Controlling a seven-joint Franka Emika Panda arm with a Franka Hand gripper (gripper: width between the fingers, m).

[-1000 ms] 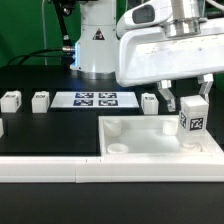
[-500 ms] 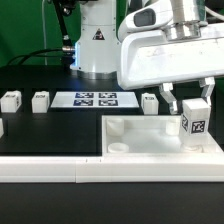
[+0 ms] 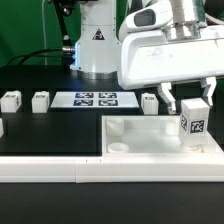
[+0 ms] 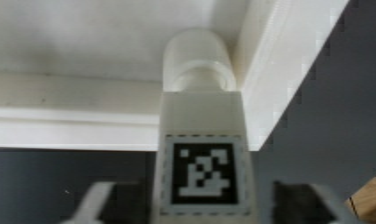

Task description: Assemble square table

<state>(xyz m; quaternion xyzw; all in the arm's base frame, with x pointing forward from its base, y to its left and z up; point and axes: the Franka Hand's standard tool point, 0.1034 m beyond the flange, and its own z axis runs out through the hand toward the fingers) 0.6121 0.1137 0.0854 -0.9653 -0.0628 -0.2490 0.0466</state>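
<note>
White tagged leg (image 3: pixel 194 125) stands between the end effector's opening fingers, in the square top's (image 3: pixel 145 140) far corner. Any tilt or offset could jam it against the rim.

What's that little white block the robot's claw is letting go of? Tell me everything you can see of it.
The leg is small, white and plastic-looking: a squarish body with a black-and-white tag and a rounded peg end. It stands upright, between the gripper's opening fingers, at the square top's far corner on the exterior view's right. Its peg touches the top.
</note>
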